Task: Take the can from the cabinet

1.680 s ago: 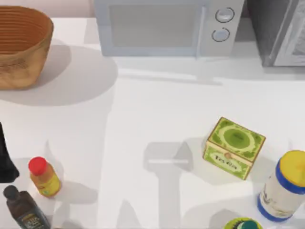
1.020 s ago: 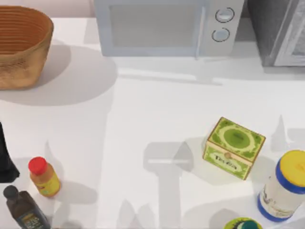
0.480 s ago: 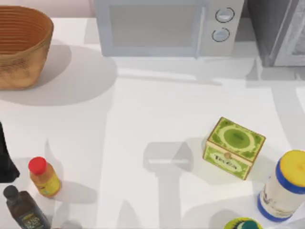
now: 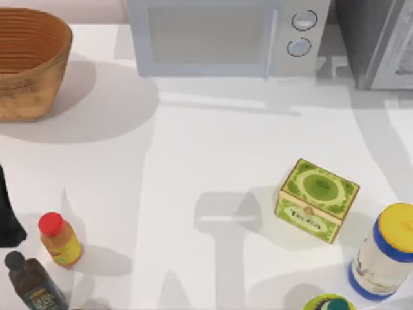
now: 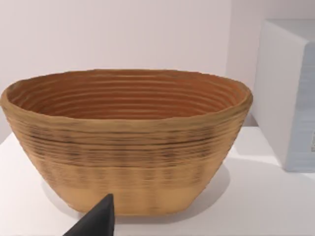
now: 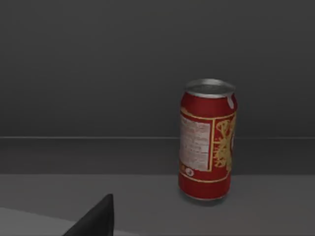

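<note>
Where the can (image 6: pixel 207 140) stands upright: dark cabinet (image 6: pixel 123 64) walls.

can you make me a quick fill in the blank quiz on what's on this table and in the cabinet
1. The red can inside the dark grey cabinet stands ____.
2. The small orange bottle near the top view's left edge has a ____ cap.
3. The white microwave has ____ round knobs.
4. At the table's far left corner stands a woven ____.

Missing words: upright; red; two; basket
</note>
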Motion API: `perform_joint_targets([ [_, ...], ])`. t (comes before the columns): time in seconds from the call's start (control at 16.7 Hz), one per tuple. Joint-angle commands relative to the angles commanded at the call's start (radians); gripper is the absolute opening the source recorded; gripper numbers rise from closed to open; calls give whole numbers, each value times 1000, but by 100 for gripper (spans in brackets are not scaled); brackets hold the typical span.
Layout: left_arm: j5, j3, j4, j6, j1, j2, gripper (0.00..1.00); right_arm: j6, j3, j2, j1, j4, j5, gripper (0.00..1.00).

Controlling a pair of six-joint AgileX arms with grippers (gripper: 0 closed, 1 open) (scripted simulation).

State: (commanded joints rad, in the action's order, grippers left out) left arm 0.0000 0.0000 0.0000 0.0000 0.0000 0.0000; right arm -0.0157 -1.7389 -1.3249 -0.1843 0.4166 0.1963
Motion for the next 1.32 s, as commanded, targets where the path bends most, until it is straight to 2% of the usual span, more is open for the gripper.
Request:
perform_joint_targets([
  [0.36, 0, 0, 0, 0, 0, 0, 100, 0, 0, -3, 4, -5, -1, 100],
  [0.78, 0, 0, 0, 0, 0, 0, 100, 3, 15, -143, 23, -170, -7, 100],
  [1.08, 0, 0, 0, 0, 0, 0, 100, 3, 13, -149, 21, -174, -7, 100],
  [1.32, 0, 0, 0, 0, 0, 0, 100, 3, -105, -265, 38, -170, -20, 100],
])
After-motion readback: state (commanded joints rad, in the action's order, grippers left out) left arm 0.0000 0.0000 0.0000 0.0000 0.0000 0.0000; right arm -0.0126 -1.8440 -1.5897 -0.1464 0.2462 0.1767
